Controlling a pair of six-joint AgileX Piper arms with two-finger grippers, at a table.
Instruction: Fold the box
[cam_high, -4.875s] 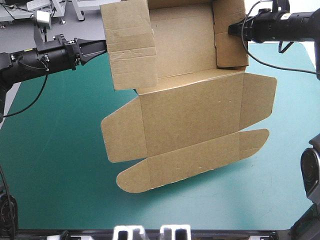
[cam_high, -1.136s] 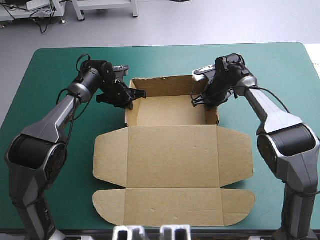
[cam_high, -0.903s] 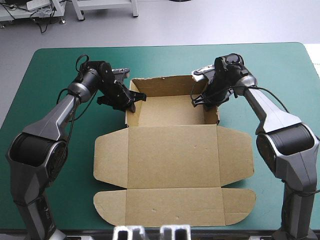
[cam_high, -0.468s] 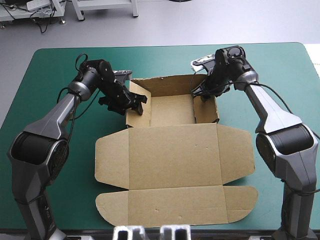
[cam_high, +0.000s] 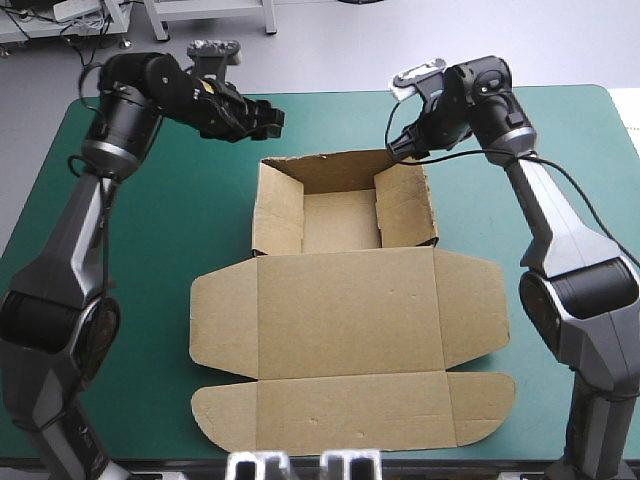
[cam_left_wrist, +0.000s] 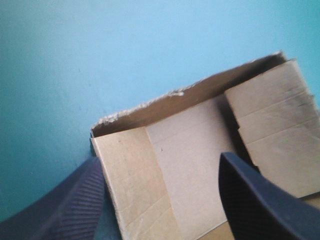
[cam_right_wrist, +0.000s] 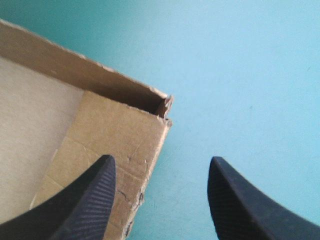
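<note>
Teal-green cover (cam_high: 130, 270) w/ brown box (cam_high: 345, 310) at centre

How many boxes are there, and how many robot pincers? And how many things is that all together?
Brown box: 1
Black pincers: 2, the left pincer and the right pincer, both open
Total: 3

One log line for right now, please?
box: walls up, lid flat | left end effector: open, clear | right end effector: open, clear
</note>
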